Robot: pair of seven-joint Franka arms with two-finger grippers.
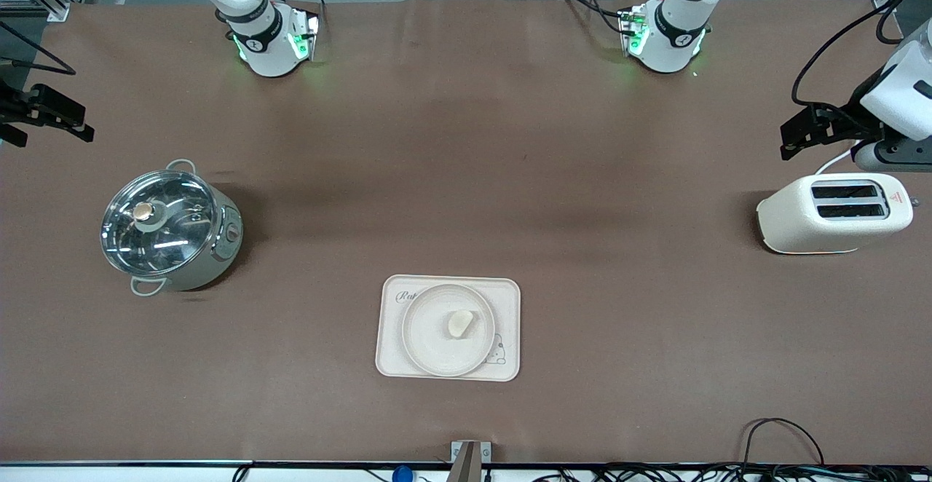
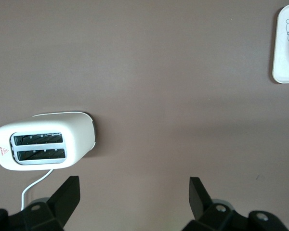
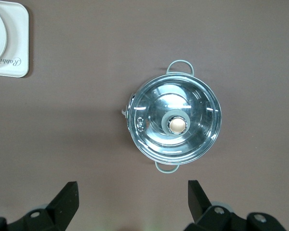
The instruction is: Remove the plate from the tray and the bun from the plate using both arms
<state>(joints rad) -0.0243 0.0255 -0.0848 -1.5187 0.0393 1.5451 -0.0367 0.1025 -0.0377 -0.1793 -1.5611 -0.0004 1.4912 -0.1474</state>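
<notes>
Bench (image 1: 466, 176): brown surface carrying all items; both arm bases stand along its edge farthest from the front camera.
Tray (image 1: 510, 289): rectangular cream tray with a rabbit drawing, at mid-bench, on the side close to the front camera.
Plate (image 1: 422, 336): round cream plate resting on the tray, inside the tray's outline, covering part of the printed lettering.
Bun (image 1: 459, 323): small pale oblong bun lying on the plate, roughly at its centre.
Pot (image 1: 169, 228): metal pot with a glass lid and two side handles, toward the right arm's end of the bench, well apart from the tray.
Toaster (image 1: 834, 212): white two-slot toaster toward the left arm's end of the bench, slots facing up, cord attached.
Left end effector (image 1: 794, 135): raised above the bench near the toaster, fingers spread apart, holding nothing; the arm waits.
Right end effector (image 1: 84, 131): raised near the pot at the right arm's end; largely cut off in the front view, but the right wrist view shows its fingers apart and empty; the arm waits.
</notes>
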